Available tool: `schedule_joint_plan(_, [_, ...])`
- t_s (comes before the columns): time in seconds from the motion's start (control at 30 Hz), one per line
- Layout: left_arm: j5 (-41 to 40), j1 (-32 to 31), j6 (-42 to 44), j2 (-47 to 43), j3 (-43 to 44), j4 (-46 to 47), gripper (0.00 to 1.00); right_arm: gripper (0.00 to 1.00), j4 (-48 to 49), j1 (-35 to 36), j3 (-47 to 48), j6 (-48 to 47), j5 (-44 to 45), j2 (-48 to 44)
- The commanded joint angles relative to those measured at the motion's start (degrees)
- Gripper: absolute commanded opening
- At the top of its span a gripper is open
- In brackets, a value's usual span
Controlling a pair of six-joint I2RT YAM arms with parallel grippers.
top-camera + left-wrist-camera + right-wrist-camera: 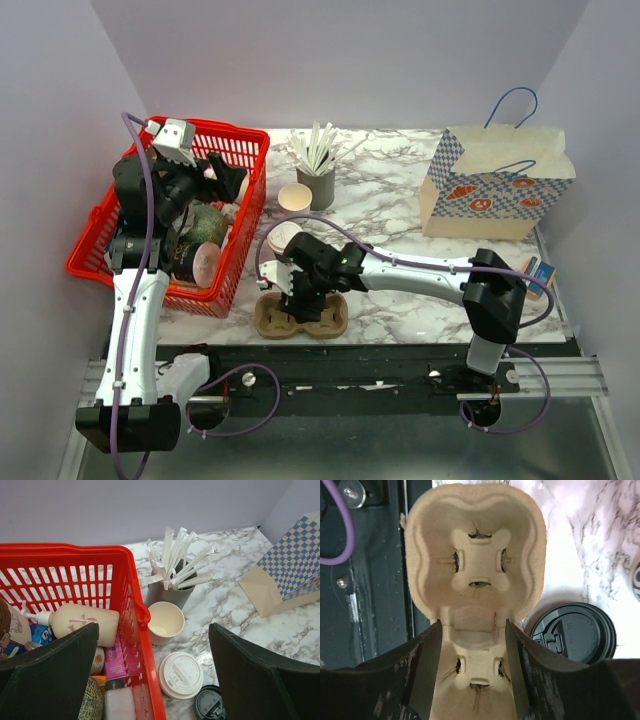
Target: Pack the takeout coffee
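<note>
The takeout coffee (pixel 283 240) stands on the marble table just right of the red basket, and only its white lid (pixel 181 675) shows from above. My right gripper (pixel 300 300) is down on a pulp two-cup carrier (pixel 300 322) at the table's front edge. In the right wrist view its jaws (pixel 473 625) are closing on the carrier's narrow waist (pixel 475 555). My left gripper (pixel 225 180) hovers over the basket's right wall, and the left wrist view shows it wide open and empty (pixel 153 630), above and behind the coffee.
A red basket (pixel 240 150) full of groceries fills the left side. A cream paper cup (pixel 166 621) and a grey holder of straws (pixel 170 592) stand behind the coffee. A loose black lid (pixel 575 632) lies beside the carrier. A checked paper bag (pixel 495 185) stands at the back right.
</note>
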Motion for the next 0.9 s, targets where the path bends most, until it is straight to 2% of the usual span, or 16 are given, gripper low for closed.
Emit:
schedule_joint_plan(0.0, [-0.48, 0.39, -0.86, -1.27, -1.17, -0.14, 0.99, 0.61, 0.97, 0.88, 0.46, 0.61, 1.25, 1.67])
schedule_joint_plan(0.87, [-0.30, 0.48, -1.21, -2.33, -2.75, 1.09, 0.99, 0.56, -0.52, 1.59, -1.12, -2.47, 4.50, 2.20])
